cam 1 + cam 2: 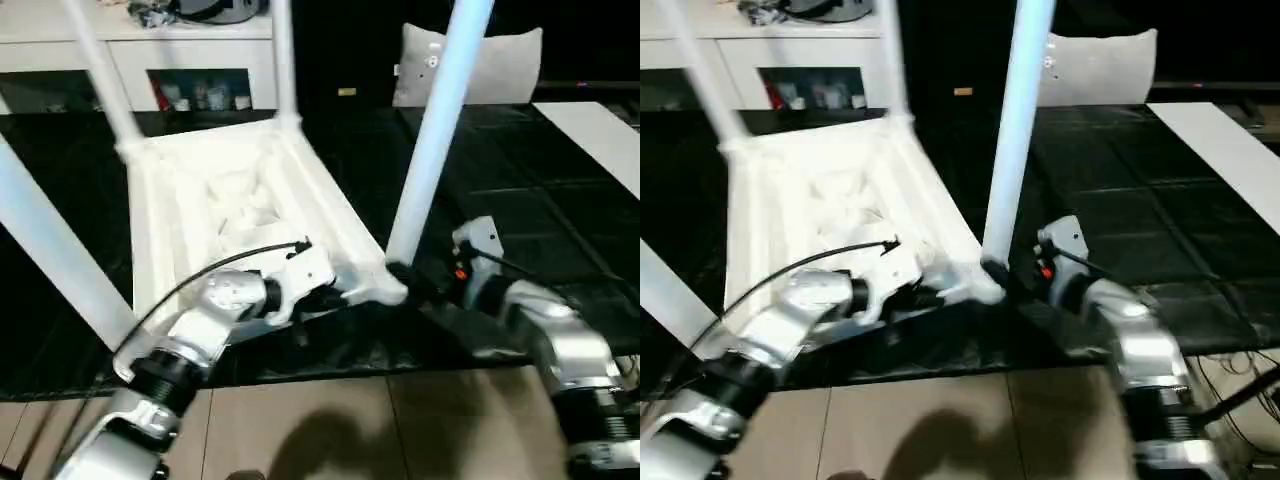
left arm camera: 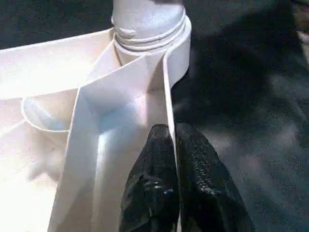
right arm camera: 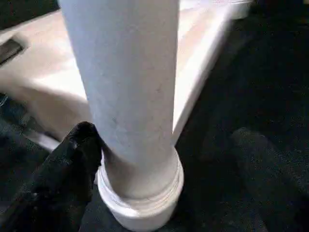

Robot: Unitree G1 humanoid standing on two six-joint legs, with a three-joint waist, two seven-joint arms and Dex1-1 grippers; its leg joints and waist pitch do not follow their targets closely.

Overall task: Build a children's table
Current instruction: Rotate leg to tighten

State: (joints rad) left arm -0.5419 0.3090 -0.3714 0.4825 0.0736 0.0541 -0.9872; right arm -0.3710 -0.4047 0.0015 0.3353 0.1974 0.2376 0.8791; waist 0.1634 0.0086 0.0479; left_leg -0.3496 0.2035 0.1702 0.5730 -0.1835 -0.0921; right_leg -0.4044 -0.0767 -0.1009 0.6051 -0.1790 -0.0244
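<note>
Legs look all in: I count four long tapered white plastic legs standing up from the corners of the upturned white plastic table top [image 1: 240,200] w/ its ribbed underside facing me, so I'd judge the leg-fitting step is about done. The top lies on a black-covered work table, near edge toward me, between my two forearms.

Near right leg [image 1: 430,130] is the one in hand. In the right wrist view it sits in its round corner socket [image 3: 140,193], threaded collar showing at the base. Right gripper [image 1: 425,282] is right at that base; one black finger [image 3: 72,159] lies against the leg's side, the other blurred off to the far side w/ a clear gap, so jaws stand wide around the leg, not clamping it.

Left gripper [image 2: 176,183] has jaws pinched nearly shut on the thin upright rim wall of the top [image 2: 166,96], one finger each side, just short of that same corner socket. That's my steadying hold.

Next, I reckon: check the leg is seated firm, clear the right arm w/o knocking it, then the whole thing needs turning onto its feet. That calls for a grip on both sides; the rim is thin and could slip.
</note>
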